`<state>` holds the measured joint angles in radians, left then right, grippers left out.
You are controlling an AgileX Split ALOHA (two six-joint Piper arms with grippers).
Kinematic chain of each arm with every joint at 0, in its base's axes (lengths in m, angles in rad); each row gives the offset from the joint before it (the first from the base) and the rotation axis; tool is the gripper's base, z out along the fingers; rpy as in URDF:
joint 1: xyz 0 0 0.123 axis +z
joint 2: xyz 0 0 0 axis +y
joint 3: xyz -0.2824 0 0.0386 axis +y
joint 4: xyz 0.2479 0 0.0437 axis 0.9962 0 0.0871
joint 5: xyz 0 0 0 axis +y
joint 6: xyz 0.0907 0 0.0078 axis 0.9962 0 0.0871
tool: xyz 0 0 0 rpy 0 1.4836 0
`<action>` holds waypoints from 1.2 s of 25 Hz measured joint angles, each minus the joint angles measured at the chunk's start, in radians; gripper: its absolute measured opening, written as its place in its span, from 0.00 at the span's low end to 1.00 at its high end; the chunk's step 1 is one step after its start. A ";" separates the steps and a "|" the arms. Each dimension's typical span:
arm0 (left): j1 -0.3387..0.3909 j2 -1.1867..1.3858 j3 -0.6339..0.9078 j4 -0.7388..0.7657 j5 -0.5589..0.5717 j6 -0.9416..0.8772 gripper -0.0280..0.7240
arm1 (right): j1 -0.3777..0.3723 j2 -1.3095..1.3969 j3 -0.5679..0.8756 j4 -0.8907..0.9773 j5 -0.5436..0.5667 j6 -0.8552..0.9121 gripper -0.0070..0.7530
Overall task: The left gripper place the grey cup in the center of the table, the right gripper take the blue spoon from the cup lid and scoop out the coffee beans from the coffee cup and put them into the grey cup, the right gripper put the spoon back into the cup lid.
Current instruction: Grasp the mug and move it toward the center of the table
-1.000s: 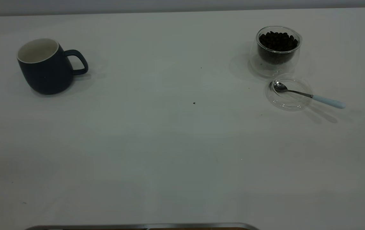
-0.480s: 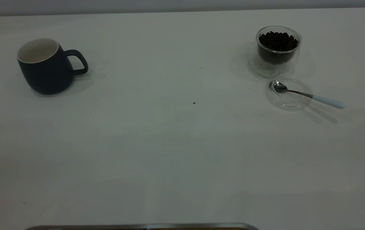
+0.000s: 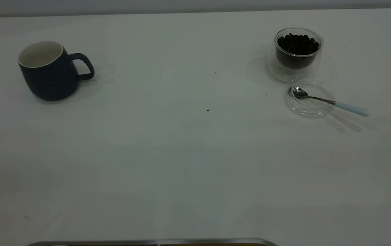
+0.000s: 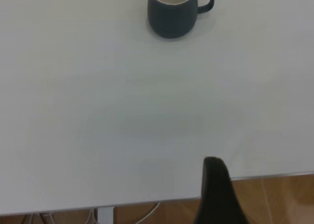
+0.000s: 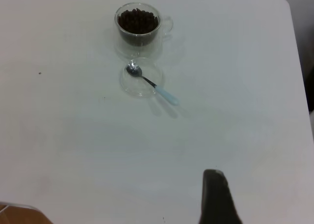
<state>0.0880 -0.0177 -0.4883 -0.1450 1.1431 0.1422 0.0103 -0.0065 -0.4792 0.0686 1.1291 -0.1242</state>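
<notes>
**Both arms held back, table set**

The table [image 3: 188, 164] carries everything, largest first. The grey cup [image 3: 49, 71] stands upright at the far left, handle toward the middle. Well apart, at the far right, the coffee cup [image 3: 297, 54] holds the coffee beans [image 3: 298, 43]. Just in front of it lies the cup lid [image 3: 310, 100], with the blue spoon [image 3: 330, 101] resting bowl-in, its handle sticking out over the rim.

The left gripper [image 4: 216, 194] hangs over the near table edge, far from the grey cup; the right gripper [image 5: 216, 197] sits likewise back from the lid. Only one dark finger of each shows, so whether either is released or clenched cannot be told.
</notes>
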 joint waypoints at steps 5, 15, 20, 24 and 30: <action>-0.022 0.037 -0.020 -0.007 -0.045 -0.032 0.77 | 0.000 0.000 0.000 0.000 0.000 0.000 0.67; -0.077 0.652 -0.170 -0.019 -0.381 0.102 0.77 | 0.000 0.000 0.000 0.000 0.000 0.000 0.67; -0.115 0.939 -0.225 -0.021 -0.588 0.127 0.77 | 0.000 0.000 0.000 0.000 0.000 0.000 0.67; -0.117 1.149 -0.339 0.016 -0.626 0.160 0.77 | 0.000 0.000 0.000 0.000 0.000 0.000 0.67; -0.117 1.408 -0.531 0.145 -0.579 0.260 0.77 | 0.000 0.000 0.000 0.000 0.000 0.000 0.67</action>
<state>-0.0291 1.3902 -1.0190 0.0000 0.5636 0.4026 0.0103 -0.0065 -0.4792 0.0682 1.1291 -0.1242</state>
